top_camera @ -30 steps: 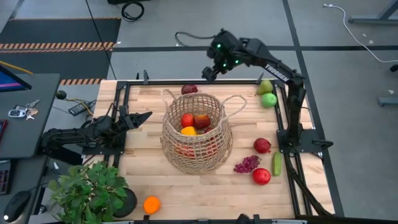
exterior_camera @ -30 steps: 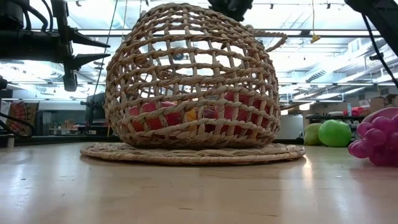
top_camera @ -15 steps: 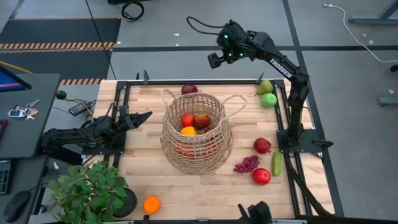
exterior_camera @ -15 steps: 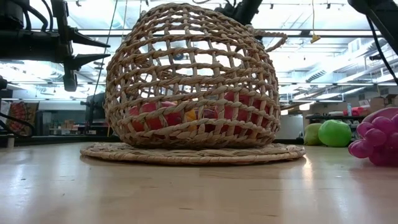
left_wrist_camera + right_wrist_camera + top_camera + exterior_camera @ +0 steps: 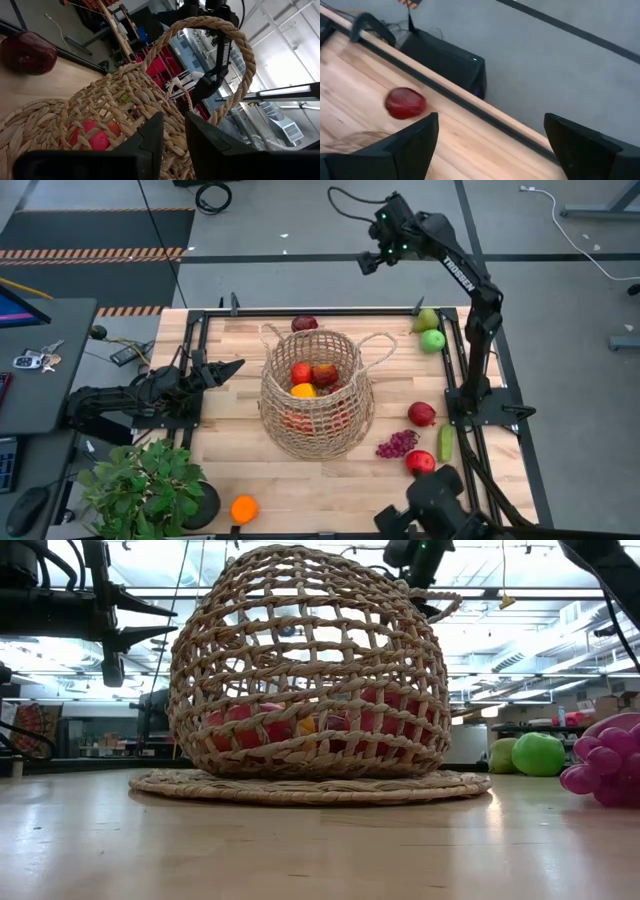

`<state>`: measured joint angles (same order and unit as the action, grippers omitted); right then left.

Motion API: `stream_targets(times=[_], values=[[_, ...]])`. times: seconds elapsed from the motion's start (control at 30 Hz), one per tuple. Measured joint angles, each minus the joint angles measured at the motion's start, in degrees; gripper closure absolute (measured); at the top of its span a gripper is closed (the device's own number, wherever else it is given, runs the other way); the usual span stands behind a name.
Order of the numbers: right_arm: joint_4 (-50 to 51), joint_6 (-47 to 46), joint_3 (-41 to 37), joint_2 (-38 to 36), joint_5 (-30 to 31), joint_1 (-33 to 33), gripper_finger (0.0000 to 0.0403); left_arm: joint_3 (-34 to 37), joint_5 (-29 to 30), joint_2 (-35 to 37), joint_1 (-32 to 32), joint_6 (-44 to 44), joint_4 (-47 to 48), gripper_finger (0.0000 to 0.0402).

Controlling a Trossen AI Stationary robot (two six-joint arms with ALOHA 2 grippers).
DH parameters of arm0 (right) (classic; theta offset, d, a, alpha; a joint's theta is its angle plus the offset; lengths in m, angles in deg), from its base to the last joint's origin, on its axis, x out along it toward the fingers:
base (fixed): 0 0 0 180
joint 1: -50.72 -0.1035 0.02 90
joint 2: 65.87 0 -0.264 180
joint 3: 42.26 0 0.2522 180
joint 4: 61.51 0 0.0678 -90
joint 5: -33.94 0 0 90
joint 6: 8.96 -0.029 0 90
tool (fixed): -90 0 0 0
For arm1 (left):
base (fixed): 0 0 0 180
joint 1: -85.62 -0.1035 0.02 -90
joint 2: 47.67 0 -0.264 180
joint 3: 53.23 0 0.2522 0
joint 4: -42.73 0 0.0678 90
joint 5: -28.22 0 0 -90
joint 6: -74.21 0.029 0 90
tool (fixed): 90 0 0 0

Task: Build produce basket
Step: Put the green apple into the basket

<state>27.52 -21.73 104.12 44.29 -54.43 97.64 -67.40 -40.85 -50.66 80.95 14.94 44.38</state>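
Basket (image 5: 317,393), tan open-weave wicker with two loop handles, sits mid-table holding red and orange fruit. Beside it, the left gripper (image 5: 232,367) is partly open and empty. Beyond the far edge, the right gripper (image 5: 370,262) hangs open.

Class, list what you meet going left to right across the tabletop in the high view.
left gripper → basket → purple grapes → dark red apple → cucumber

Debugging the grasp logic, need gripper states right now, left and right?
Left gripper: partly open, holding nothing, parked beside the basket.
Right gripper: open, empty, raised past the table's far edge.
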Motion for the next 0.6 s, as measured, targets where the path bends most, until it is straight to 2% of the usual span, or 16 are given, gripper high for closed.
stream_targets(times=[0.17, 0.6], values=[[-0.1, 5.4, -4.0, 0.1, -1.1, 3.3, 0.0045, 0.0, 0.0, 0.0, 0.0, 0.0, 0.0, 0.0311], [-5.8, 7.0, -25.3, -2.4, 0.7, 5.1, 0.0056, 0.0, 0.0, 0.0, 0.0, 0.0, 0.0, 0.0311]])
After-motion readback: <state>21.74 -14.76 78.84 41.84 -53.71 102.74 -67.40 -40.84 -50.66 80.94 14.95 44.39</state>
